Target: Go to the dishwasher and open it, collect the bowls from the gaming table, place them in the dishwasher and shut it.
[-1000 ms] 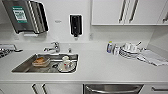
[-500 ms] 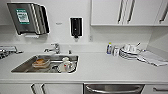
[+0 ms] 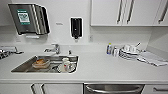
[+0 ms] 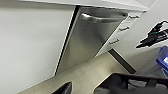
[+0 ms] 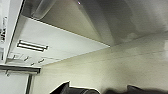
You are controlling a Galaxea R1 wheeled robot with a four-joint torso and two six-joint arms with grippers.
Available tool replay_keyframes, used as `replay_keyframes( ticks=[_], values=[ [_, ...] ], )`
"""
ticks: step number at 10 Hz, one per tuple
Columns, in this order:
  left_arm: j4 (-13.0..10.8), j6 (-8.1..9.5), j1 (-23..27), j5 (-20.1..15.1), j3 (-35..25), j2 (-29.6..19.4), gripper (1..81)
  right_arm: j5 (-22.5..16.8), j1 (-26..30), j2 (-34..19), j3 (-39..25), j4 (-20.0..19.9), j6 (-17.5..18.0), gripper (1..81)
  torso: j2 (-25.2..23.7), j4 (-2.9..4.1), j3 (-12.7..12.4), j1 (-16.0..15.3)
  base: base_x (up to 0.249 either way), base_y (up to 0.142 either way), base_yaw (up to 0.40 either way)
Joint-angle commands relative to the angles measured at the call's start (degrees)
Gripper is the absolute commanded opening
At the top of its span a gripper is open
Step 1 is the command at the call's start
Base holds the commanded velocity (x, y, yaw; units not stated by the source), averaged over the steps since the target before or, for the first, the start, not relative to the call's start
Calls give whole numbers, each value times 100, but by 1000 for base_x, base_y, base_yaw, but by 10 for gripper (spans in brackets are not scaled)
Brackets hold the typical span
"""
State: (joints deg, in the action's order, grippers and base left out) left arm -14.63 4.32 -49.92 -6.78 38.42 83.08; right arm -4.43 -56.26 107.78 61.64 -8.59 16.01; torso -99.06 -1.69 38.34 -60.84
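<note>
Shifting slightly since half a second ago: whole counter scene sliding a little in the head view, camera moving rather than the objects. Looking down on a white countertop (image 3: 100,67) with a steel sink (image 3: 46,64) set into it, holding a brownish dish (image 3: 40,63) and white cups (image 3: 66,65). Sitting behind the sink, a chrome tap (image 3: 54,48). Hanging on the wall above, a paper towel dispenser (image 3: 28,18) and a black soap dispenser (image 3: 75,27). Resting toward the right of the counter, a small bottle (image 3: 109,48) just beside a stack of plates (image 3: 128,52), with folded cloths (image 3: 152,58) next to them. Lining the wall above, white upper cabinets (image 3: 125,12).

Showing at the bottom edge of the head view, just the top of the dishwasher (image 3: 113,88) with its bar handle, closed, below the counter and right of the sink.

Revealing more in the left wrist view: full steel front of the dishwasher (image 4: 87,40), door shut, handle across the top, white drawers (image 4: 123,28) beside it and pale floor (image 4: 95,72) below.

Showing in the right wrist view, a steel panel (image 5: 82,17), a white cabinet face (image 5: 57,42) and floor, tilted at an angle.

Grip state of both end effectors: cannot tell, fingers being impossible to make out among the dark shapes at the frame edges.
</note>
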Motion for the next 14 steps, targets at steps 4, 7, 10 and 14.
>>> replay_keyframes(
  ticks=[4, 7, 10, 14],
  values=[
    [-49, -36, 391, -43, -72, -36, 811, -1156, 1822, -202, -303, -406, 2454, 811, 0, 0, 0, -2, 0, 0, 0],
    [-48, -45, 399, -25, -72, -10, 811, -1070, 2017, -17, -57, -441, 3898, 811, 0, 0, 0, -2, 0, 0, 0],
    [-49, -45, 452, -25, -72, -10, 811, -403, 2104, 114, 5, -459, 4857, 811, 0, 0, 0, -2, 0, 0, 0],
    [-49, -36, 470, -34, -45, -1, 811, -472, 2597, 502, 410, -600, 5237, 811, 0, 0, 0, -2, 0, 0, 0]
  ],
)
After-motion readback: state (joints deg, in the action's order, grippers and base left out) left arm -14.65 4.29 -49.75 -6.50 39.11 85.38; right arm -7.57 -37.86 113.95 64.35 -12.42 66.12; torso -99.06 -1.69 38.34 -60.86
